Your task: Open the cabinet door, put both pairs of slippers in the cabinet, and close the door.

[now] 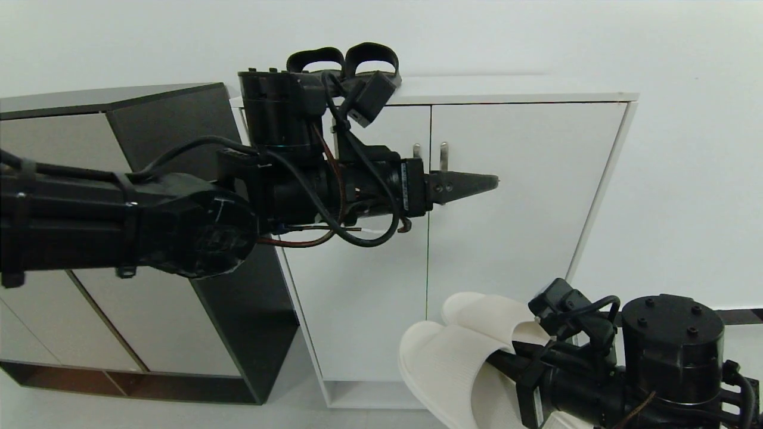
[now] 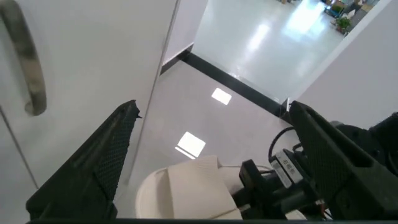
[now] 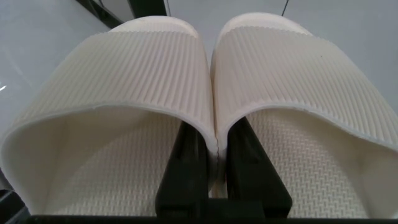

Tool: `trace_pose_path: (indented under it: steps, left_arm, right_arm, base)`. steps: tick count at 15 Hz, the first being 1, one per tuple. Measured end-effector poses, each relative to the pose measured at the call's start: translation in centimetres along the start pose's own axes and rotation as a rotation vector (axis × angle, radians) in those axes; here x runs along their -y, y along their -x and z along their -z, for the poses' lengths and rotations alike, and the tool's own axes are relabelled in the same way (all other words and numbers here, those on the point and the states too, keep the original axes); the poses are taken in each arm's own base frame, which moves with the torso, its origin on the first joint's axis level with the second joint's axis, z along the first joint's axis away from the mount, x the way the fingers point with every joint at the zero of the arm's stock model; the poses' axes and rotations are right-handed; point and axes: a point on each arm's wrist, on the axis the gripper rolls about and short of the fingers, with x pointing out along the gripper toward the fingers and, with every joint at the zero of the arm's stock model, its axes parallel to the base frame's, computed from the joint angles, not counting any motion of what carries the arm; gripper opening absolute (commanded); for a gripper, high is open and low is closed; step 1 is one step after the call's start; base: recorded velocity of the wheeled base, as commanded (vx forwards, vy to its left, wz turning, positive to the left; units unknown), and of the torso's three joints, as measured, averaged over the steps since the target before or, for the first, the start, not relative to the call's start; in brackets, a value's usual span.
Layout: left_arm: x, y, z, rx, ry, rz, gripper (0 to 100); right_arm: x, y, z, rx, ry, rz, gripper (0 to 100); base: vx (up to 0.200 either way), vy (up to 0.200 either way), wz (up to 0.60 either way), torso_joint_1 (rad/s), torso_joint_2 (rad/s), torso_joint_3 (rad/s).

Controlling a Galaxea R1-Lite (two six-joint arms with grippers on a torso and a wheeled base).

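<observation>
Two slippers [image 1: 453, 363] clamped in right end effector [image 3: 217, 180], left end effector [image 1: 489, 179] spread

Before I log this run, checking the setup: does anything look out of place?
Only the black slippers, perched on top of the white cabinet near its left end, not inside; its doors are shut. Nothing looks damaged or askew.

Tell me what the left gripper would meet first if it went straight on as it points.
Probably nothing close: the left gripper points along the white cabinet's right door, not into it, toward bare floor past its edge. The white slippers seem below that line, though depth is unclear.
</observation>
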Motion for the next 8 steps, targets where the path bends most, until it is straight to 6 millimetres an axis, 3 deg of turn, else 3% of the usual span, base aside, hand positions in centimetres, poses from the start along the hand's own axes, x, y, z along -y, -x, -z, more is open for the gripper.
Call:
trace_pose_path:
  steps: [5, 8]
  left_arm:
    - [-2.4, -2.6, -0.1, 0.043, -0.01, -0.114, 100]
    - [-3.7, -2.9, -0.1, 0.048, -0.008, -0.152, 100]
  right_arm:
    - [0.0, 0.0, 0.1, -0.002, 0.001, -0.002, 0]
    - [0.0, -0.1, 0.1, -0.003, 0.001, -0.001, 0]
  base:
    - [0.0, 0.0, 0.0, 0.0, 0.0, 0.0]
    - [0.0, 0.0, 0.0, 0.0, 0.0, 0.0]
